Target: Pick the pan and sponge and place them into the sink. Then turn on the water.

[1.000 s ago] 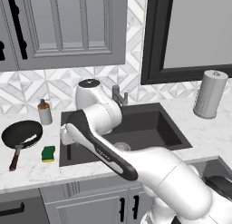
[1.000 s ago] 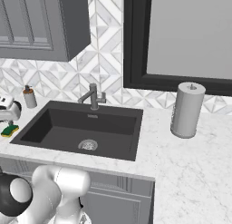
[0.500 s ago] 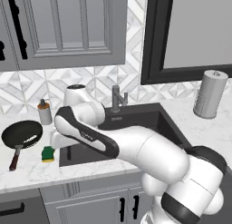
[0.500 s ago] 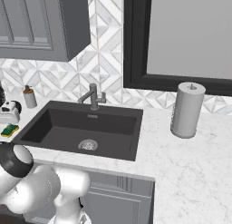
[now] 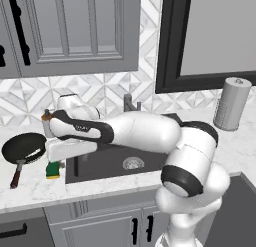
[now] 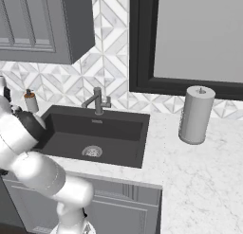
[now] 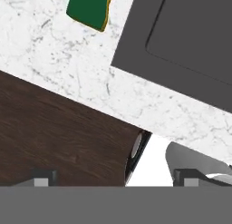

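end effector: jaws wide, empty, poised to pick | sponge: on table ahead of it, beside sink | pan: on table, just beyond sponge, away from sink

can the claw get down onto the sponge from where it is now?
Probably yes. The claw is open and nothing rests on the sponge or the bare counter next to it; the sink lies off to one side.
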### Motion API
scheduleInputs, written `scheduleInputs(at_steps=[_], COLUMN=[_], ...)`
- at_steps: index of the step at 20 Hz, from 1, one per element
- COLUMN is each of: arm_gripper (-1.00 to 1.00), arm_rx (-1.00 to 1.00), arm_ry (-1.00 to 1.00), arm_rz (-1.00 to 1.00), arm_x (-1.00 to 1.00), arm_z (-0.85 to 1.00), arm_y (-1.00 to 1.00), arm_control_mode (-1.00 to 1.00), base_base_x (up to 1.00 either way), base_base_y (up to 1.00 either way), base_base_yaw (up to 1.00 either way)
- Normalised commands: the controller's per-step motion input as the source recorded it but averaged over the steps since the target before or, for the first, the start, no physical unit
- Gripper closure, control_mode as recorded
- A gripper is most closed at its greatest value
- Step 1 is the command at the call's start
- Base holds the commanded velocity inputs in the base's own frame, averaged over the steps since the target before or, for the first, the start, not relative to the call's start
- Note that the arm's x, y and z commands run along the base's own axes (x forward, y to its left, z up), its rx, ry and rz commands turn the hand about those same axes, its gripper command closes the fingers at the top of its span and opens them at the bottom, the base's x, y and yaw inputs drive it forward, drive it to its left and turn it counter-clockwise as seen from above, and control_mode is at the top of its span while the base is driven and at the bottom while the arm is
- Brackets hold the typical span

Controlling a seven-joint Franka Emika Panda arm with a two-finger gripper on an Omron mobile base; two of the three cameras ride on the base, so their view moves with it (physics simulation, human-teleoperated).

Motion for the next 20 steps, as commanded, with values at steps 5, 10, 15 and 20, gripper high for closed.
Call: scheduleInputs(at_steps=[5,10,15,20], arm_gripper=[-1.00,-1.00,-1.00,-1.00], arm_rx=[-0.18,-0.04,0.00,0.00], arm_ry=[0.01,0.00,0.00,0.00], arm_rz=[0.00,0.01,0.00,0.00], arm_x=[0.38,0.41,0.43,0.17], arm_z=[-0.26,-0.24,-0.30,-0.42], arm_y=[0.26,0.14,0.26,0.38], arm_control_mode=[-1.00,-1.00,-1.00,-1.00], base_base_x=[0.00,0.00,0.00,0.00], base_base_y=[0.00,0.00,0.00,0.00], base_base_yaw=[0.00,0.00,0.00,0.00])
